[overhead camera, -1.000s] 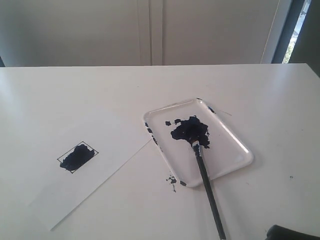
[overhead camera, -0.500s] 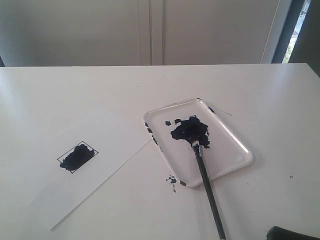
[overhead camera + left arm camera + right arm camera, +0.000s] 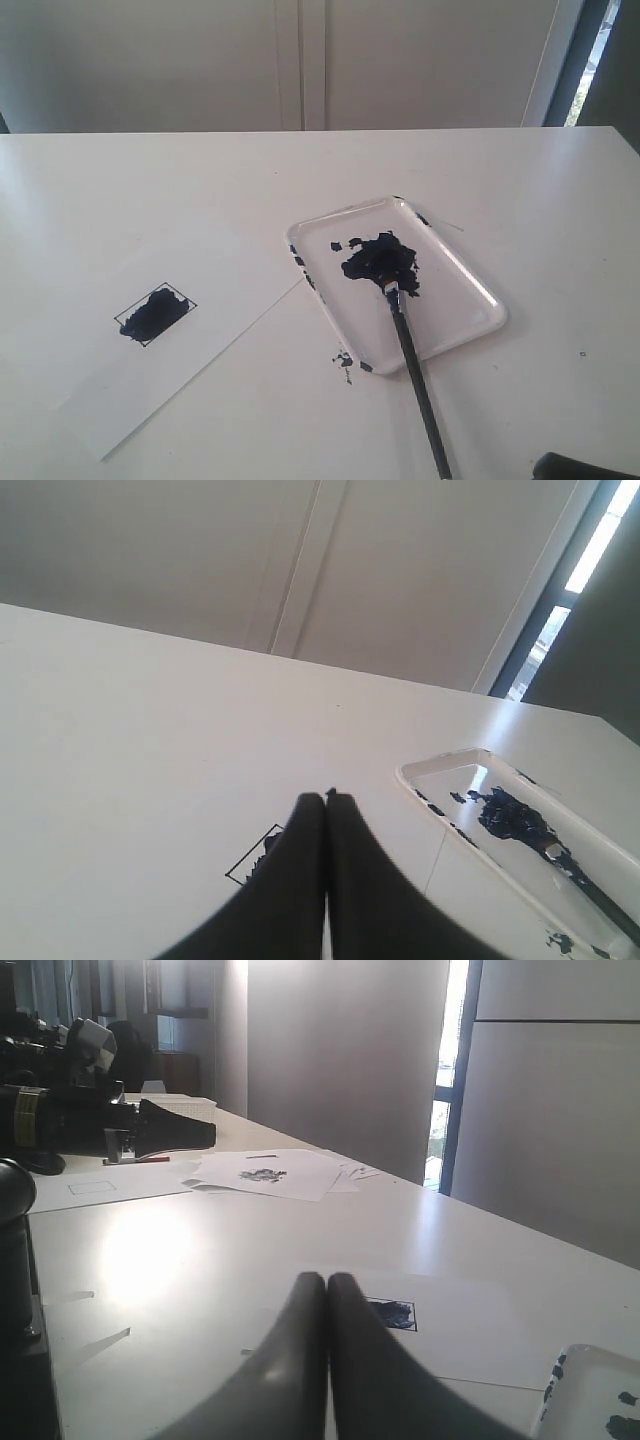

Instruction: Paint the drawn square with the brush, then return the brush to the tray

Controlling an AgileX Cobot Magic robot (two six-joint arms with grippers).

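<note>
I see the brush (image 3: pixel 410 362) lying tip-in on the tray (image 3: pixel 497 306) (handle overhanging the counter (image 3: pixel 200 180)). The left gripper (image 3: pixel 326 798) and right gripper (image 3: pixel 327 1280) have their jaws pressed together, empty. The drawn square (image 3: pixel 155 314) seems mostly blue.

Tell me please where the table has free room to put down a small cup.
The widest bare patch is the far strip of the table, between the wall and the tray. Also free: the near part between the paper sheet and the brush handle. Crowded: the narrow gap between paper and tray, with paint flecks.
</note>
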